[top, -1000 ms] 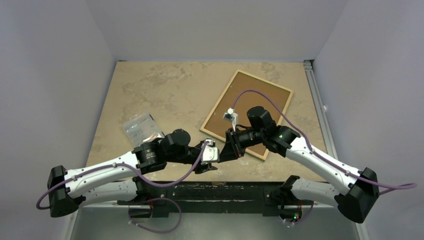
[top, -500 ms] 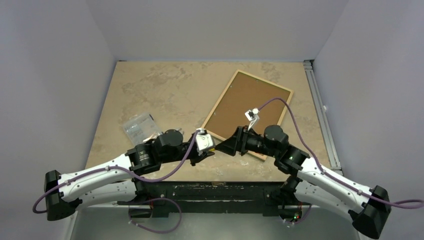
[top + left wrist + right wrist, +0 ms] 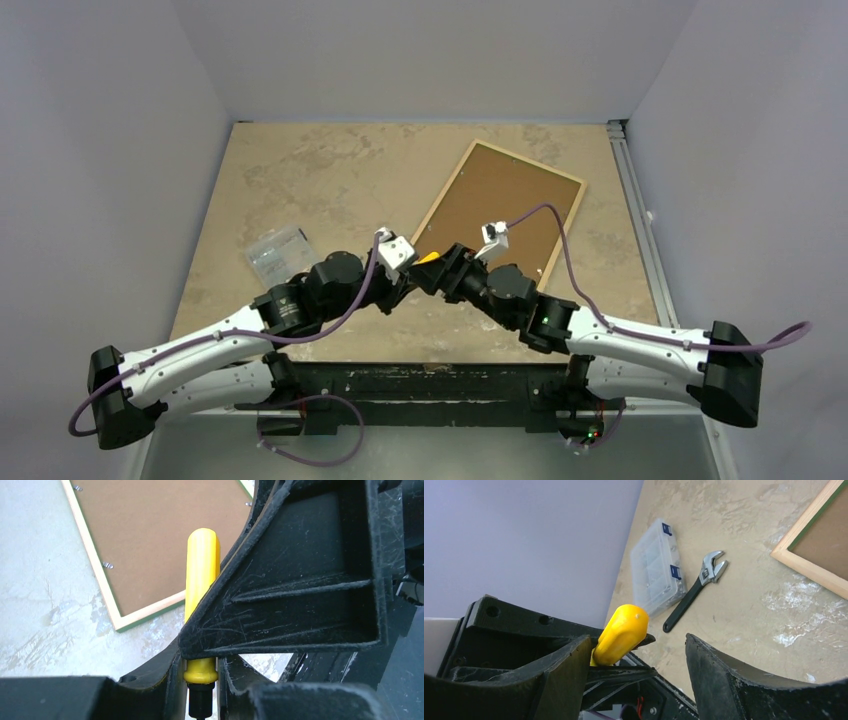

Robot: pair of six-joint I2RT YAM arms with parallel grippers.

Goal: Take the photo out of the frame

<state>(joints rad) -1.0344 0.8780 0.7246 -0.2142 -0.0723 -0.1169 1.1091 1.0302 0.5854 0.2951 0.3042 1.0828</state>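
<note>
One yellow screwdriver [image 3: 202, 580], pinched by left fingers [image 3: 155, 685], sits between spread right fingers [image 3: 744, 680], near the frame [image 3: 147, 611].

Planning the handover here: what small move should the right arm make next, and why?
Probably close the right gripper on the yellow handle: its open fingers straddle it, while the left gripper is shut on the handle's lower end. The frame lies back-up nearby, backing board in place.
</note>
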